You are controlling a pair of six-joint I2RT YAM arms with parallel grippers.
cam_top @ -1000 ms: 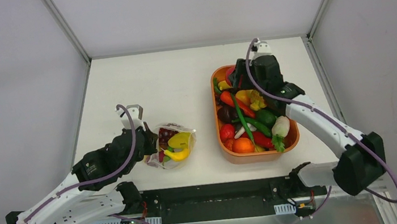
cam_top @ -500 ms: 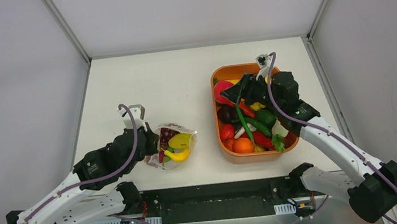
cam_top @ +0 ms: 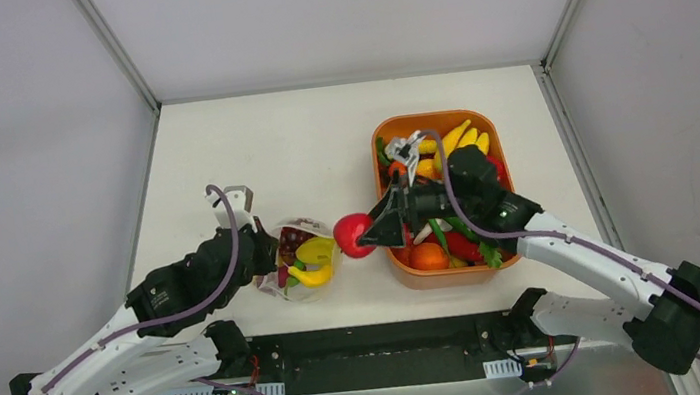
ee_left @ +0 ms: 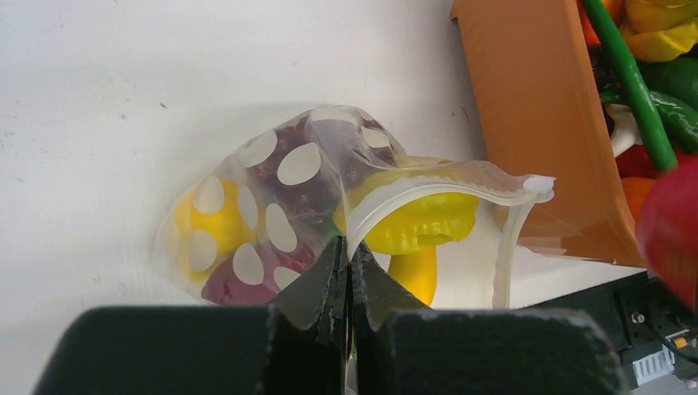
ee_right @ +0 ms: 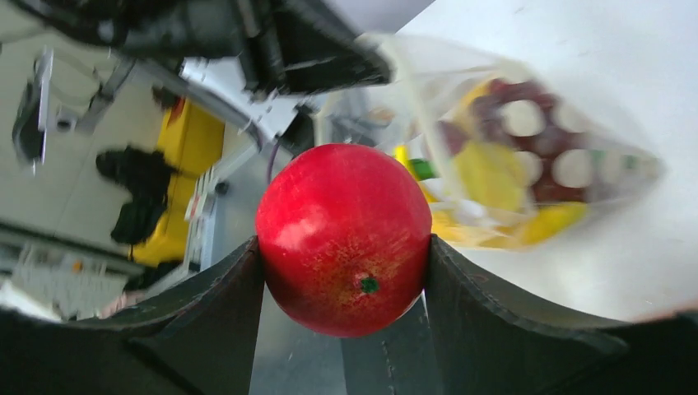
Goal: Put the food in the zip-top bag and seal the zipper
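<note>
Between the fingers of the right claw [cam_top: 367, 235] sits a red fruit [ee_right: 344, 239], clamped tight, just in front of the bag [ee_left: 280, 189]. The left claw [ee_left: 346, 262] is closed on the bag's rim. The mouth looks narrow, so the round fruit may strike the rim and roll onto the table [cam_top: 251, 159].

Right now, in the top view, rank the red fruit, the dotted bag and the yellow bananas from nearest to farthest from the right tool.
1. The red fruit, held in the right tool.
2. The zip-top bag, just left of it.
3. The yellow bananas, at the tray's far end.
</note>
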